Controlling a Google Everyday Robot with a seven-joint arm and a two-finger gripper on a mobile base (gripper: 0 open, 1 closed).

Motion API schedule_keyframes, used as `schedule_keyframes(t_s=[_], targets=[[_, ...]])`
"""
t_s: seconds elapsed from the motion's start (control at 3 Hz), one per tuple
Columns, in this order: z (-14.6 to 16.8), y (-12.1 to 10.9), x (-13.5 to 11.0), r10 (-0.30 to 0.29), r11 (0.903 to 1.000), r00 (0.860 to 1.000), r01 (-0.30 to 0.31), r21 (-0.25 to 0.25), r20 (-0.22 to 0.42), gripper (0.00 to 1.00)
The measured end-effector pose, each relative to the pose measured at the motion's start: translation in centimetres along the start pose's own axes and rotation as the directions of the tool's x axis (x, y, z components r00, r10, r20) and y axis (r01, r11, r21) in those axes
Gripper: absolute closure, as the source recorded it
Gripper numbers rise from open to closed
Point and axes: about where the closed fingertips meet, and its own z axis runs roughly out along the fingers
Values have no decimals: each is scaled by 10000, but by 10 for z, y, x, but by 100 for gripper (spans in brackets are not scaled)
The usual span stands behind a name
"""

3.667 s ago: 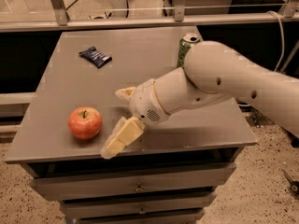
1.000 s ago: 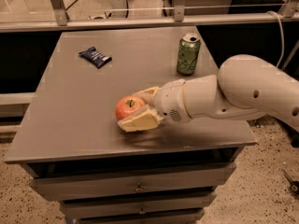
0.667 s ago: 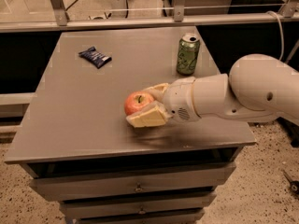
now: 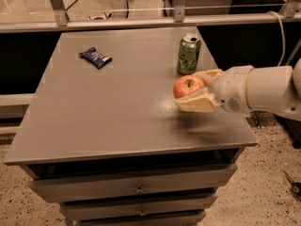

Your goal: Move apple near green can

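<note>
The cream fingers (image 4: pixel 200 103) are clamped on the apple (image 4: pixel 185 86), one pad low in front of it and the other round the back. So the gripper (image 4: pixel 189 91) has a proper hold, and it's over the right side of the table (image 4: pixel 117 107), just in front of the green can (image 4: pixel 188 54). Going by the smudgy shadow on the tabletop below it, I'd say the apple hangs a little above the surface rather than resting on it. From this angle the apple overlaps the foot of the can, and I can't tell if they touch or there's a gap. The white arm (image 4: pixel 263 88) reaches in from the right edge. The dark blue snack packet (image 4: pixel 95 58) lies well apart at the far left, not involved. Progress-wise, the pick-up is done and the apple is already near the can. What's left, I reckon, is lowering it, letting go without knocking the can or letting the apple roll, then backing out.
</note>
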Motion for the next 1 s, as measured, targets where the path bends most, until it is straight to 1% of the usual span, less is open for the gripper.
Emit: schedule_keyframes(t_s=[0.33, 0.67, 1.0], targets=[[-27, -49, 26, 79, 9943, 9999, -67, 1067, -104, 100], [-41, -94, 45, 186, 9857, 9998, -167, 1676, -97, 100], [-37, -132, 57, 289, 9828, 9996, -281, 1827, -17, 100]])
